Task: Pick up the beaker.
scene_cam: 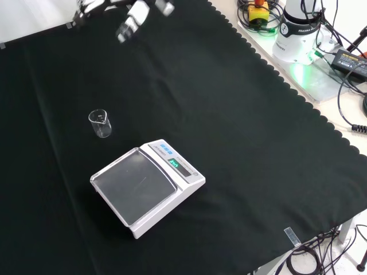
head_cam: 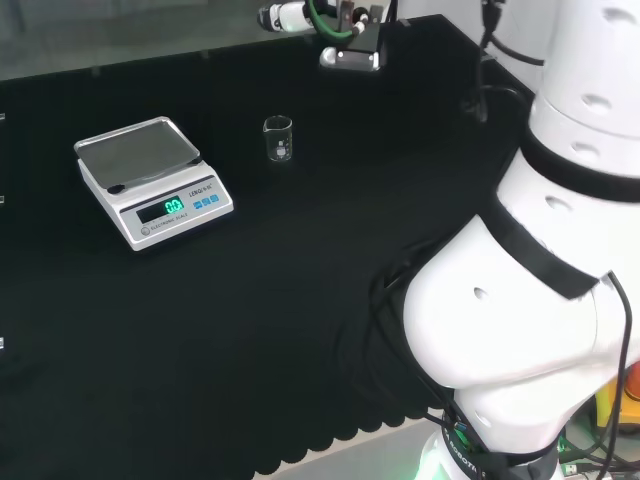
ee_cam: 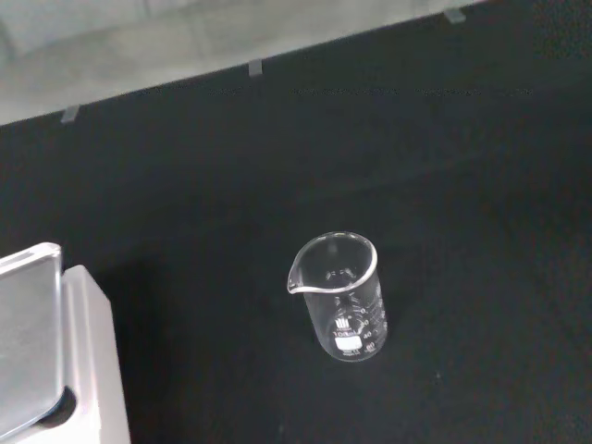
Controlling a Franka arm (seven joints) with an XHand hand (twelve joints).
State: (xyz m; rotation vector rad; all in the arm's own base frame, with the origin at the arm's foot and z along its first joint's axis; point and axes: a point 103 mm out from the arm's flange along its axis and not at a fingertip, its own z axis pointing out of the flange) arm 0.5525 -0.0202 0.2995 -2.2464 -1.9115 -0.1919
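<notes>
Beaker [ee_cam: 338,296] upright, hand [scene_cam: 133,23] well apart — seemingly raised

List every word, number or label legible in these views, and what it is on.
Scale: lit green digits and front-panel print, too small to read.
Beaker: white graduation marks and a label patch, too blurred to read.
Nothing else carries legible text.
</notes>
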